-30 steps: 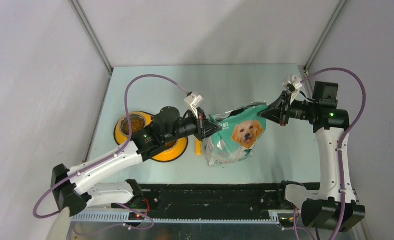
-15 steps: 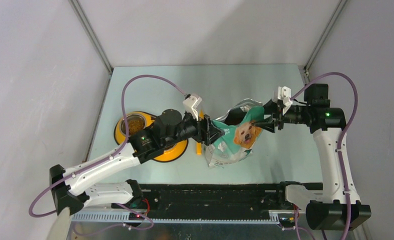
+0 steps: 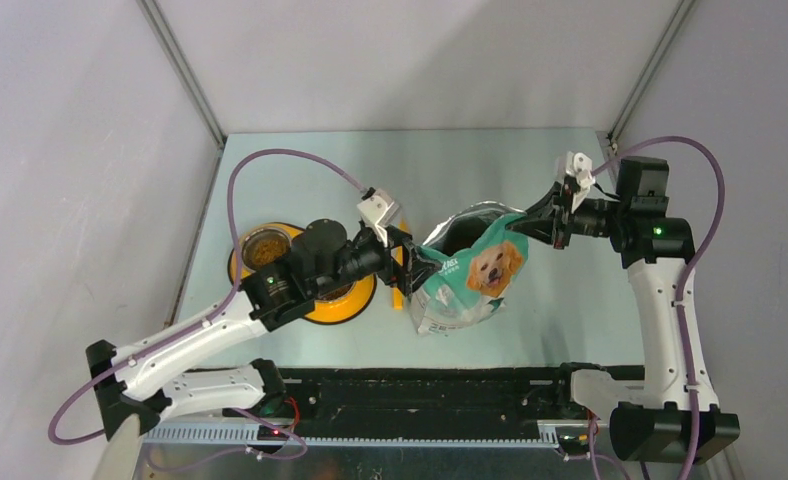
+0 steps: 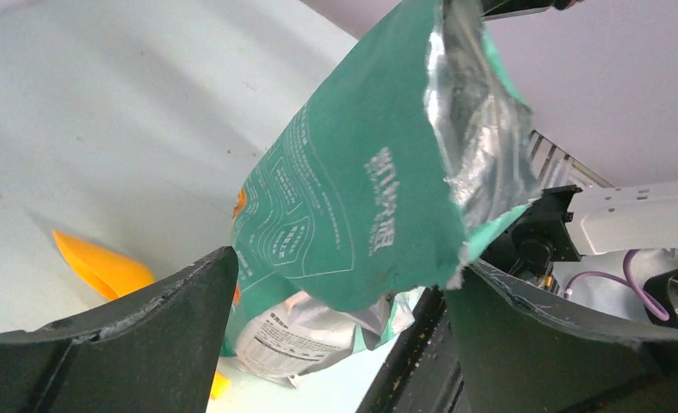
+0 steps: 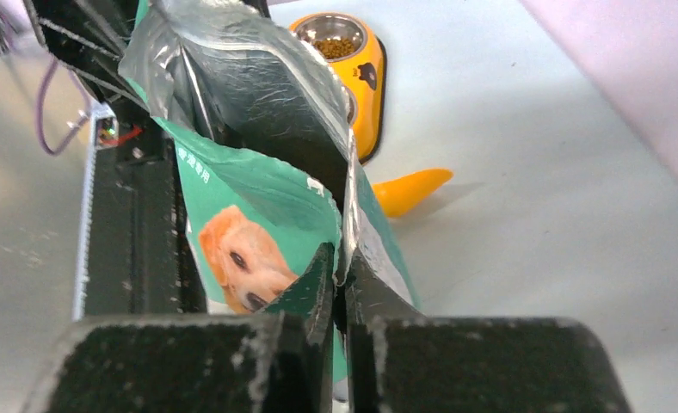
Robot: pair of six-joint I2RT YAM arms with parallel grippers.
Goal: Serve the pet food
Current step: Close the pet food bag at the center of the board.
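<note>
The green-and-white dog-picture bag (image 3: pixel 470 275) stands in the middle of the table, its foil-lined mouth gaping upward. My right gripper (image 3: pixel 532 226) is shut on the bag's top right edge (image 5: pixel 339 258), the foil pinched between the two fingers. At the bag's left edge my left gripper (image 3: pixel 418 264) is open. The green bag corner (image 4: pixel 361 198) hangs in the wide gap (image 4: pixel 340 280) between its fingers (image 4: pixel 155 327), untouched. Pet food (image 3: pixel 263 248) lies as brown kibble in the left steel bowl (image 5: pixel 335 45) of the orange feeder.
The orange double-bowl feeder (image 3: pixel 240 275) sits left of the bag, partly under my left arm. An orange scoop (image 3: pixel 398 292) lies on the table between feeder and bag, its handle (image 5: pixel 409 189) showing past the bag. The black rail (image 3: pixel 420 392) runs along the near edge.
My left gripper has let go of the bag's left edge and opened wide. My right gripper opened briefly and shut again on the top right edge. The bag's mouth gapes wider.
</note>
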